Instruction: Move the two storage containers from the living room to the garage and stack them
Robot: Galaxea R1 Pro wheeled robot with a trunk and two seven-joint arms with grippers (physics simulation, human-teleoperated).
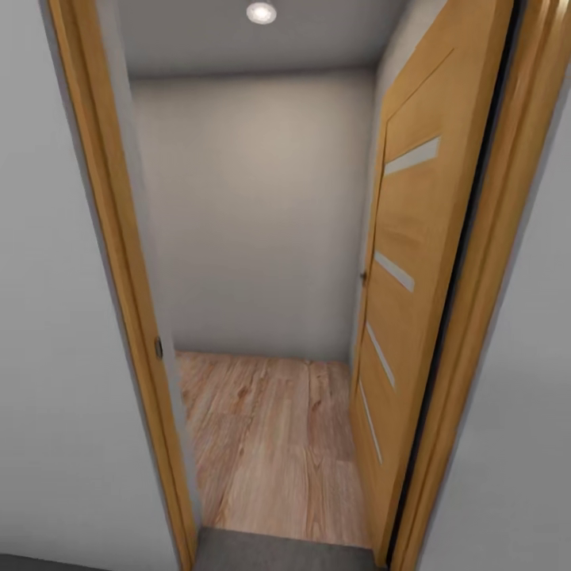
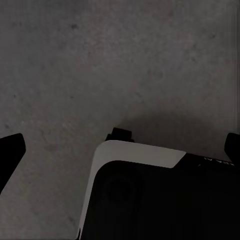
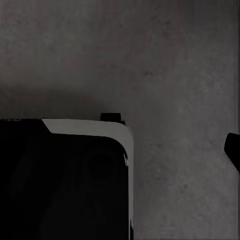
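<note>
head view: an open doorway with a wooden door frame (image 1: 119,238) and a wooden door (image 1: 412,277) swung inward at the right, 4 pale slits on its face, leads to a small room with light wood plank floor (image 1: 270,444) and a grey back wall (image 1: 254,214). both wrist views look down on dark grey concrete floor (image 2: 125,65) beside the robot's black-and-white base (image 2: 150,195). left pincer (image 2: 120,150) fingertips sit wide apart at the frame edges, released and holding nothing; right pincer state cannot be told, with 1 dark fingertip (image 3: 233,150) visible.
</note>
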